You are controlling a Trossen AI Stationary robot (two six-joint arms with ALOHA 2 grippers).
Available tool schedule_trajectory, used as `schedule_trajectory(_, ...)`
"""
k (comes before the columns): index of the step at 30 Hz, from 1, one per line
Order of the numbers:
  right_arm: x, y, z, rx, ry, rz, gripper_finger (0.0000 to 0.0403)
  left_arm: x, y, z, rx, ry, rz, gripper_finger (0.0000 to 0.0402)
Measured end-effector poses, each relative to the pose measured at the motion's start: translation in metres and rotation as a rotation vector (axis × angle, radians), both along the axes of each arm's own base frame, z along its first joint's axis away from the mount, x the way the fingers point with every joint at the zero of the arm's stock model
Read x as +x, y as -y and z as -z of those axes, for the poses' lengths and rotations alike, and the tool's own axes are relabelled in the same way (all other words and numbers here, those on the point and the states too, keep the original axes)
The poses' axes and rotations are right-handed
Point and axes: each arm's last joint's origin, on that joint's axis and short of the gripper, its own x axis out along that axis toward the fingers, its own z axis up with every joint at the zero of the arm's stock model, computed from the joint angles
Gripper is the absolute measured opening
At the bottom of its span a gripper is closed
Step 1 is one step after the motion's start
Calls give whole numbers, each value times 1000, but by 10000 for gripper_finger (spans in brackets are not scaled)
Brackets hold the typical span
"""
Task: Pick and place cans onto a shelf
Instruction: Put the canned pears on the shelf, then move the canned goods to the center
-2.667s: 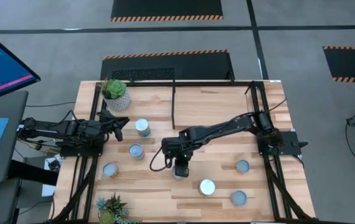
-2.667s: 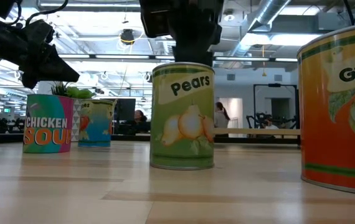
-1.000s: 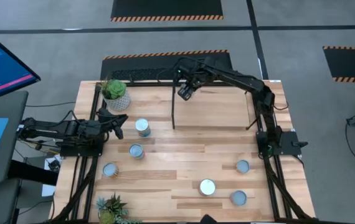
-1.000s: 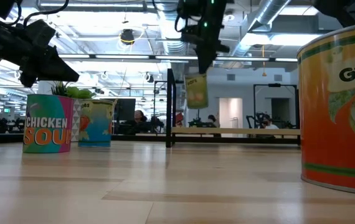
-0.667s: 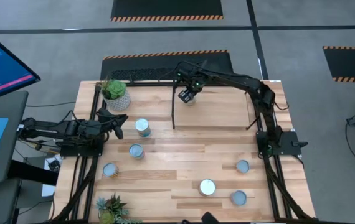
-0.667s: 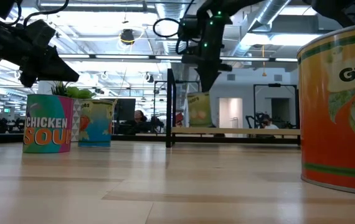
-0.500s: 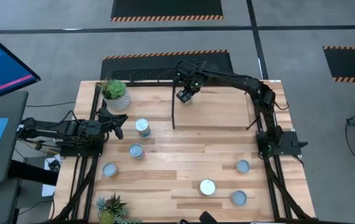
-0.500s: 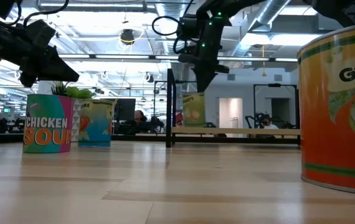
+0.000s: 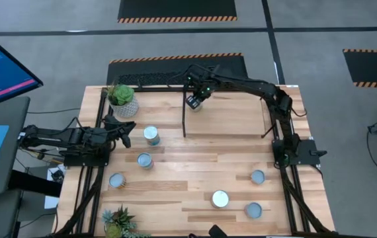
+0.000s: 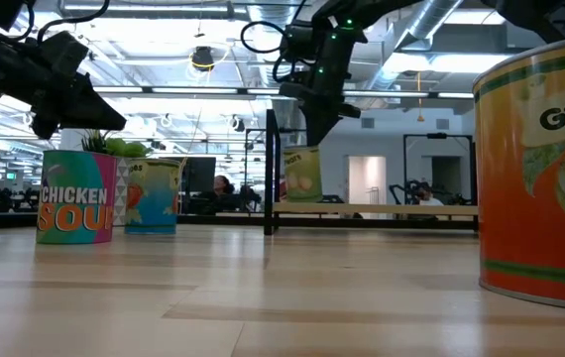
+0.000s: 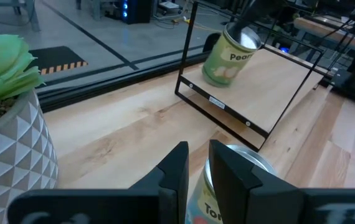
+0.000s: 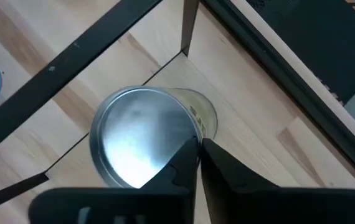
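reaching across the table from its base, the right arm holds the right gripper (image 9: 194,100) over the back left corner of the shelf (image 9: 228,135), the wood bay framed by thin black rods, just right of the upright black rod (image 9: 184,112) that marks the shelf's left end. directly under that gripper stands the green pears can (image 10: 302,175), seen tilted in the left wrist view (image 11: 230,57), with its silvery top (image 12: 141,144) near the middle of the right wrist view; the two dark fingers (image 12: 193,163) lie close together over the rim of the top, and whether they clamp the can or have let it go cannot be told. to the left of the shelf the left gripper (image 9: 126,134) waits just beside the blue-labelled can (image 9: 151,135), its jaws a narrow gap apart and empty, with the white-potted plant (image 9: 122,100) behind it near the table's back left corner. five more cans stand in front of the shelf: two on the left (image 9: 145,160) (image 9: 116,180) and three on the right (image 9: 257,176) (image 9: 220,198) (image 9: 253,210). in the low view the pink chicken soup can (image 10: 76,209) and the orange can (image 10: 540,174) stand upright on the table (image 10: 263,297). a second plant (image 9: 117,221) sits at the table's front left corner.
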Motion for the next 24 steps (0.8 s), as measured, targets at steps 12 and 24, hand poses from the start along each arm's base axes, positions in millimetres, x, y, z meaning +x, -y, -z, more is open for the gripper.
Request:
schedule_trajectory(12,2,-1,-1,-13,11,-3,56,0,0,0,0,-1,0,52)
schedule_trajectory(24,-16,-38,-41,38,-8,34,36,0,0,0,-15,8,3,52)
